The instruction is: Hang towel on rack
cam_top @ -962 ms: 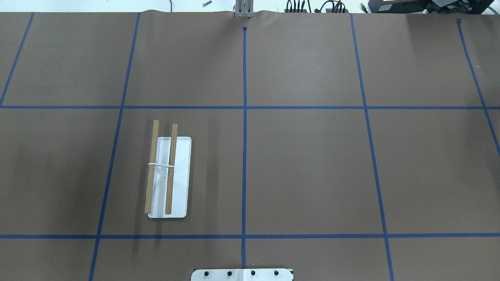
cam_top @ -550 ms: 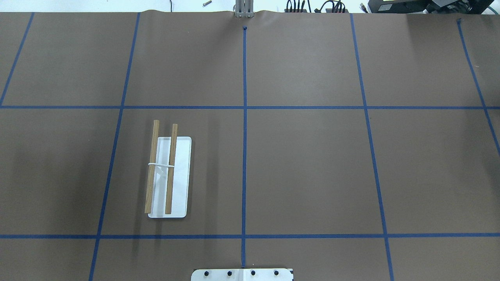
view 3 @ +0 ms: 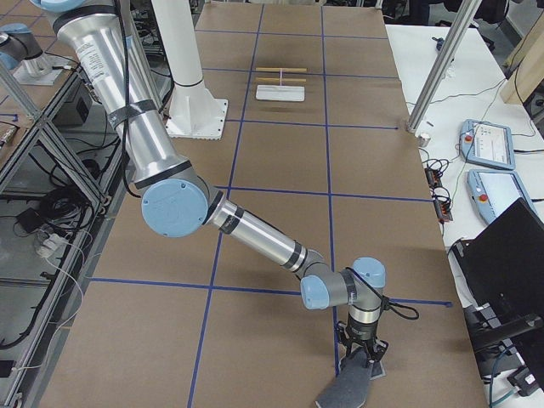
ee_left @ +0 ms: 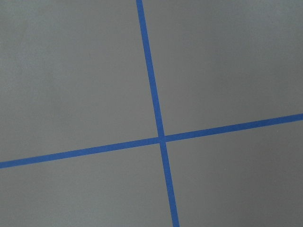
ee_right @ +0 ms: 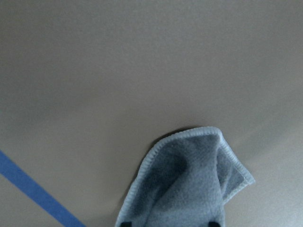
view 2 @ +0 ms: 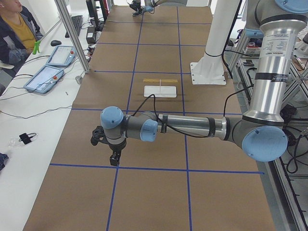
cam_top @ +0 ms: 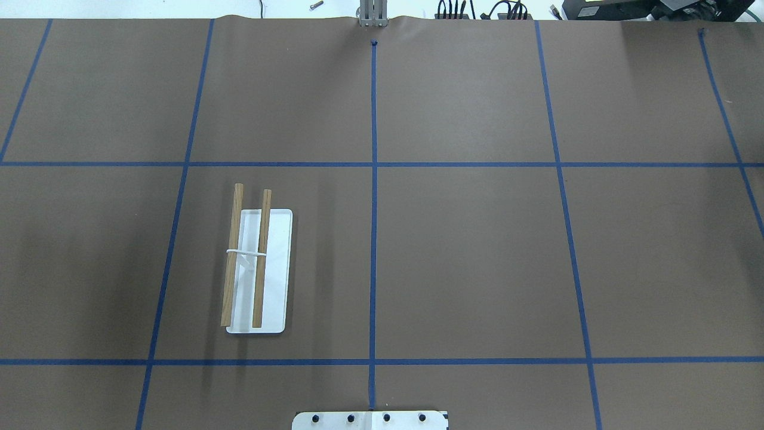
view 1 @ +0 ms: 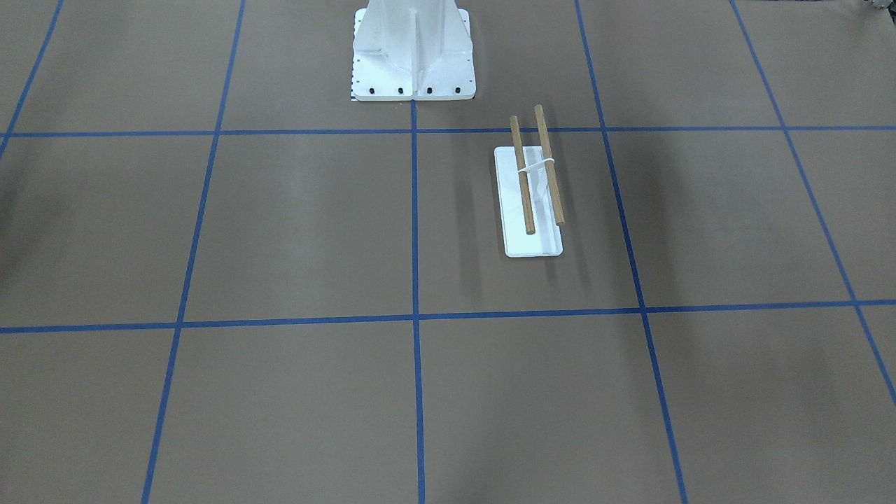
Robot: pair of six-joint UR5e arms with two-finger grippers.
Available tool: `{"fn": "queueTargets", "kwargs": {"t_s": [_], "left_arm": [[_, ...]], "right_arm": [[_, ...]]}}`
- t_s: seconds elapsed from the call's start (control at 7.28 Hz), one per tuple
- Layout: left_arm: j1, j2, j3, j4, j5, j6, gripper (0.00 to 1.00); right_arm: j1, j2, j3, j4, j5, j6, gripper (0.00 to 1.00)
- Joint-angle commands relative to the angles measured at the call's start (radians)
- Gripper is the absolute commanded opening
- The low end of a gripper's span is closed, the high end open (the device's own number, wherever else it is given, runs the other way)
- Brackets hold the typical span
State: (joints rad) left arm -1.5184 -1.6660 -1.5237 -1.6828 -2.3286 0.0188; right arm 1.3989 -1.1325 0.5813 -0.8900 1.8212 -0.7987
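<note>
— Where is the towel (view 3: 344,393)?
— In the exterior right view, at 6 o'clock: it is at the near end of the table (cam_top: 477,251). The right gripper (view 3: 361,364) points down, its jaws closing on one raised edge. The remainder trails onto the table toward 7 o'clock.
— And the rack (cam_top: 256,260)?
— At 8 o'clock from the middle of the overhead view. Both dowels are bare, and it is well apart from the towel. The white pedestal (view 1: 413,52) stands at 5 o'clock from it.
— Left gripper (view 2: 114,160)?
— It points down over the table at the opposite end. Its wrist camera shows only a blue tape cross (ee_left: 162,138). Its jaws are open.
</note>
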Motion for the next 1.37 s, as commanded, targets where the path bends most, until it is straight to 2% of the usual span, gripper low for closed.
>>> {"fn": "queueTargets", "kwargs": {"t_s": [0.0, 0.27, 0.41, 0.55, 0.69, 0.82, 0.96, 1.1, 1.24], "left_arm": [[0.000, 0.000, 0.000, 0.000, 0.000, 0.001, 0.99], [0.000, 0.000, 0.002, 0.000, 0.000, 0.000, 0.99], [0.000, 0.000, -0.007, 0.000, -0.002, -0.005, 0.99], [0.000, 0.000, -0.018, 0.000, -0.003, -0.008, 0.99], [0.000, -0.003, -0.018, 0.002, -0.003, -0.023, 0.99], [0.003, -0.017, -0.033, -0.002, -0.036, -0.131, 0.98], [0.006, -0.036, -0.047, -0.038, -0.114, -0.258, 0.98], [0.010, -0.055, -0.046, -0.102, -0.182, -0.401, 0.98], [0.067, -0.082, -0.047, -0.177, -0.222, -0.582, 0.98]], "right_arm": [[-0.001, 0.002, -0.006, 0.000, -0.003, 0.000, 0.00], [0.021, 0.037, -0.012, -0.001, 0.006, 0.003, 0.00], [0.084, 0.061, 0.002, -0.013, 0.066, -0.019, 0.00], [0.133, 0.066, 0.047, -0.067, 0.166, -0.013, 0.00], [0.158, 0.048, 0.209, -0.222, 0.177, 0.030, 0.00], [0.157, -0.007, 0.443, -0.418, 0.217, 0.200, 0.00], [0.146, -0.036, 0.642, -0.622, 0.283, 0.427, 0.00], [0.117, -0.046, 0.799, -0.765, 0.393, 0.632, 0.00], [0.057, -0.049, 0.936, -0.846, 0.433, 0.849, 0.00]]}}
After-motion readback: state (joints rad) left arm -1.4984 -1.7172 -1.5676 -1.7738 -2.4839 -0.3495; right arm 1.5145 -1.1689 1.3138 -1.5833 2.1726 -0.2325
